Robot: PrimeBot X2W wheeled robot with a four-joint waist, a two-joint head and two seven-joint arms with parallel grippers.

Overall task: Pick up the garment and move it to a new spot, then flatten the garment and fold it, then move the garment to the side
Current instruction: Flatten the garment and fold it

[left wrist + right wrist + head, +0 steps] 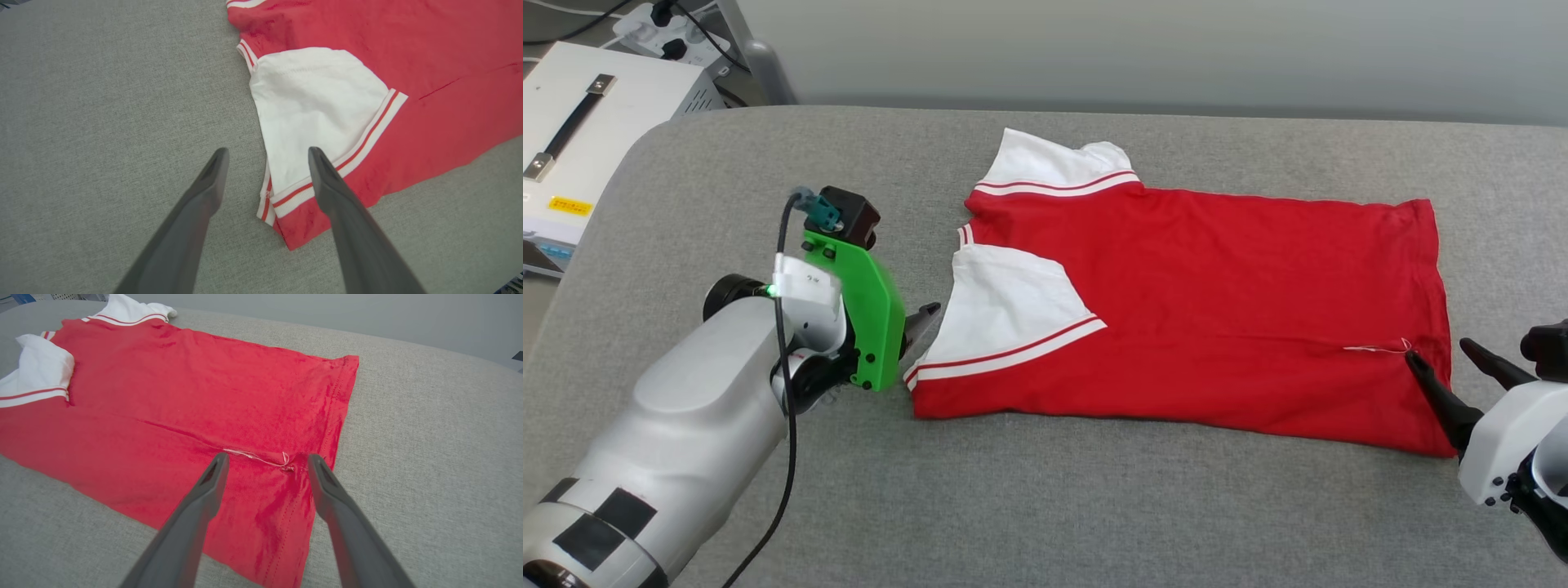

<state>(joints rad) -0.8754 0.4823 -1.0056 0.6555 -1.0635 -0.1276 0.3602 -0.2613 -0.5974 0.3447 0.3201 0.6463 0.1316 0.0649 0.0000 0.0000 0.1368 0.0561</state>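
While the left claw (268, 150) and right claw (267, 456) gape, the garment (1217, 302) lies on grey upholstery (1094, 506) near a wall (1176, 49).

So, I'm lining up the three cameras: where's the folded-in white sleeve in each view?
Head view: folded-in sleeve, left of centre.
Left wrist view: sleeve at centre.
Right wrist view: sleeve at the far left edge.
Shared landmark: striped collar edge next to the sleeve.
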